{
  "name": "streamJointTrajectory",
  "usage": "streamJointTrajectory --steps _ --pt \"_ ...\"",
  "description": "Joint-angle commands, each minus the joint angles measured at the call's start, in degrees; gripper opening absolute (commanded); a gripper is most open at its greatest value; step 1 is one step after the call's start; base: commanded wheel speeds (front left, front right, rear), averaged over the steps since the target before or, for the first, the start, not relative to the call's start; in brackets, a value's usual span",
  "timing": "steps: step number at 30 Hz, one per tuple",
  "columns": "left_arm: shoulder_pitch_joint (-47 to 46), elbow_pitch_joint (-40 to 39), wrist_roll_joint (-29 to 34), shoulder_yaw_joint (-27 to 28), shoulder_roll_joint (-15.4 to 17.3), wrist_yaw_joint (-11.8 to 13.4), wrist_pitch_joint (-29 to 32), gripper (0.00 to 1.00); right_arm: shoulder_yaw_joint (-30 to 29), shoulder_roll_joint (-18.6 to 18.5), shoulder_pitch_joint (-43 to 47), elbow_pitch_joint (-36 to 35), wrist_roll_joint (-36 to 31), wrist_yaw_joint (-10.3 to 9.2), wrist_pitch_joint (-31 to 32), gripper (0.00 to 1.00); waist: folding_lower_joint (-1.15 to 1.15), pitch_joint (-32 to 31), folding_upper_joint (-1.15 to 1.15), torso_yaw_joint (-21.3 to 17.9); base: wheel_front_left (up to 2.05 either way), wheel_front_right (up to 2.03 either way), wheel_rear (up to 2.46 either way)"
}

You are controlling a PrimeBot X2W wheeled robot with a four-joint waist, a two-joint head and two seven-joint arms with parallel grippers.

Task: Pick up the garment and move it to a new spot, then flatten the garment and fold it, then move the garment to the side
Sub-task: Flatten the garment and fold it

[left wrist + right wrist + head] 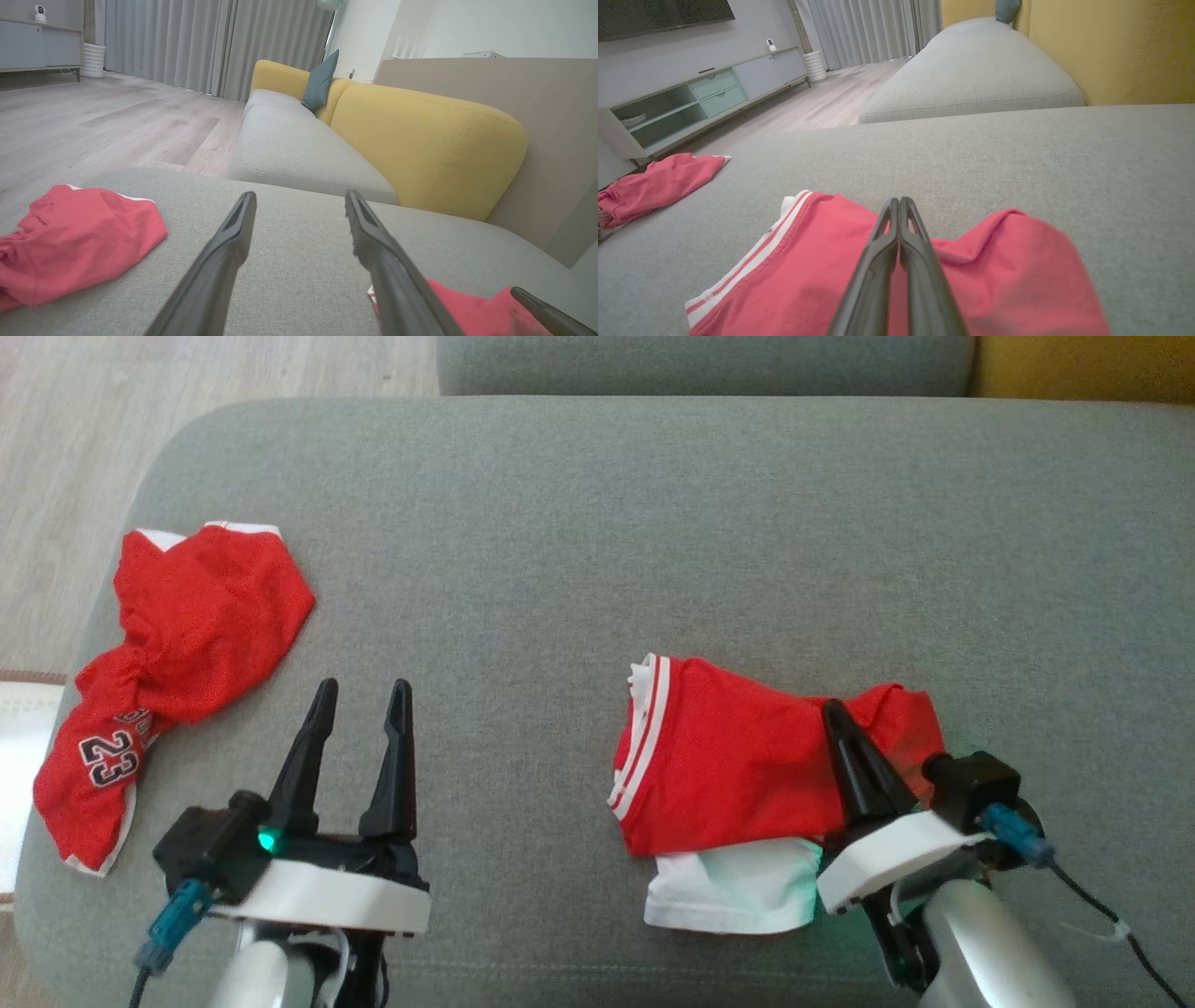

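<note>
grey cushion (pixel 597 523), red garment (pixel 728 756) under pressed-together right tool (pixel 832 707), spread left tool (pixel 364 689) well to its left

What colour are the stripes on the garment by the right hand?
White stripes on red fabric; the head view shows them best.

A red garment (pixel 738 765) with a white-striped hem lies bunched on the grey cushion (pixel 653 523), right of the cushion's middle and toward its near edge — white cloth (pixel 738 896) shows from under it. The right gripper (pixel 833 709), fingers pressed together, lies over the garment's right part. A crumpled red jersey (pixel 187 635) marked 23 sits at the cushion's left edge. The left gripper (pixel 364 689) is over the cushion's near left part, fingers spread.
</note>
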Motion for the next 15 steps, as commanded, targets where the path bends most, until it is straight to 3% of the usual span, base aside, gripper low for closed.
streamJointTrajectory --steps 1,10,15 --pt "-2.8 -1.9 0.0 1.6 0.1 -0.2 -0.7 1.0 1.5 -0.1 -1.3 -1.2 -0.3 -0.04 -0.8 0.0 0.0 0.2 0.0 0.2 0.0 0.0 0.0" --pt "-3.7 -1.4 0.0 1.3 0.1 -0.7 -0.7 1.0 3.4 -0.1 -5.6 13.6 0.2 -0.04 -0.8 0.0 0.0 0.9 0.0 2.0 0.0 0.0 0.0" --pt "-3.6 -1.5 0.0 2.7 0.1 -0.4 -0.7 1.0 3.3 -0.1 -7.0 12.6 1.5 -0.04 -0.8 0.0 0.0 0.6 0.0 1.0 0.0 0.0 0.0"
